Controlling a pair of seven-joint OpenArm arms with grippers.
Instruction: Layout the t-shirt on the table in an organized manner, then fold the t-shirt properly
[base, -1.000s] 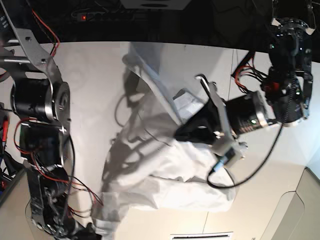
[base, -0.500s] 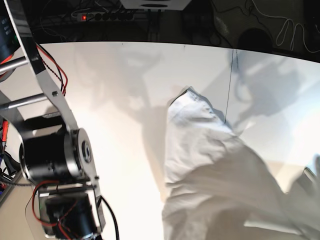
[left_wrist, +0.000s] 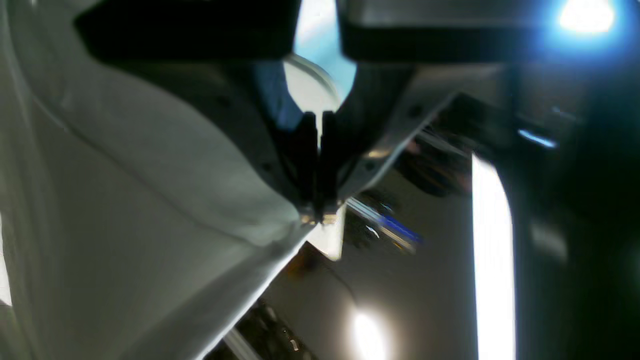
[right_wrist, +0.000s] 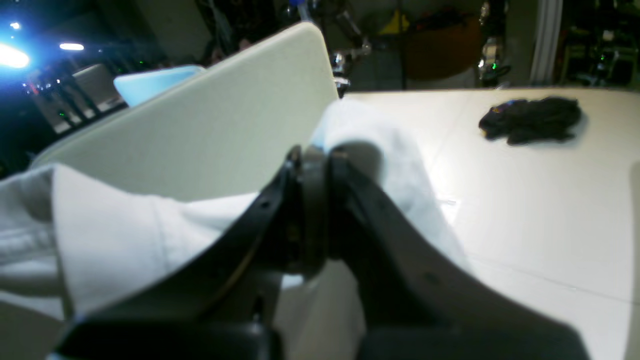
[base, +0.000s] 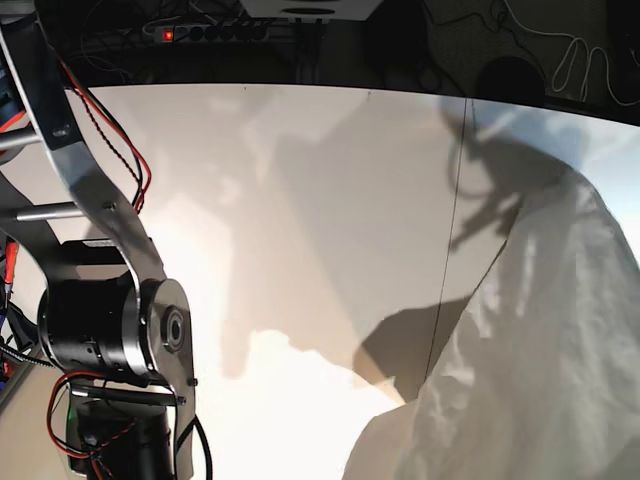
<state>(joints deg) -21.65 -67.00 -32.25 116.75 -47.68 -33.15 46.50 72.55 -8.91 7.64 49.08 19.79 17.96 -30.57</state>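
Observation:
The white t-shirt (base: 540, 340) hangs lifted at the right of the base view, and its lower folds bunch at the bottom right over the table (base: 300, 200). Neither gripper shows in the base view. In the left wrist view my left gripper (left_wrist: 317, 215) is shut on an edge of the t-shirt (left_wrist: 125, 200), which drapes down to the left. In the right wrist view my right gripper (right_wrist: 312, 160) is shut, with the t-shirt's (right_wrist: 395, 160) cloth bunched behind and beside its tips, above the table (right_wrist: 525, 210).
A thin dark seam (base: 452, 230) crosses the tabletop. A black crumpled object (right_wrist: 530, 120) lies on the far table. A cream panel (right_wrist: 200, 125) stands behind the right gripper. The right arm's motor housing (base: 110, 330) fills the base view's left. A power strip (base: 200, 32) lies beyond the back edge.
The shirt has been lifted off the middle of the table and swung to the right. The left arm, over the shirt one second ago, has left the base view.

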